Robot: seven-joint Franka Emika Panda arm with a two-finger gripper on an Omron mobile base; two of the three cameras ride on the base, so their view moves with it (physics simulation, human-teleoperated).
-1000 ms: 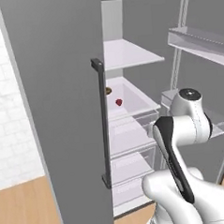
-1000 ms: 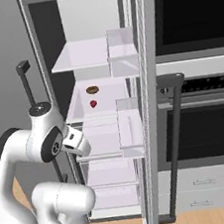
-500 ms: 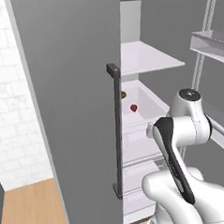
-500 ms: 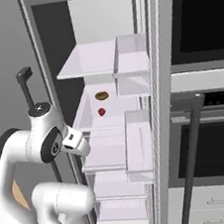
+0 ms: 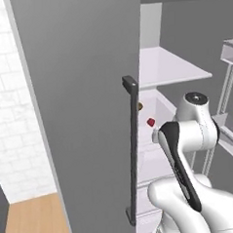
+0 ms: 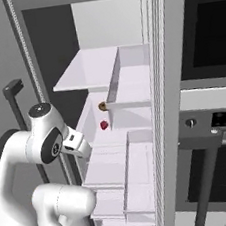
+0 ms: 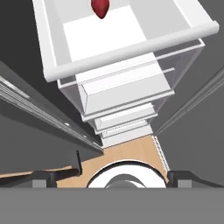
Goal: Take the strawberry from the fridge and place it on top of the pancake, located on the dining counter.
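The pincer hangs spread and empty before the open fridge, fingertips wide apart. Ahead of it the strawberry lies in a white drawer, a donut just beyond.

We are seeing the fridge's white shelf tray carrying the strawberry and, just behind it, a small brown donut
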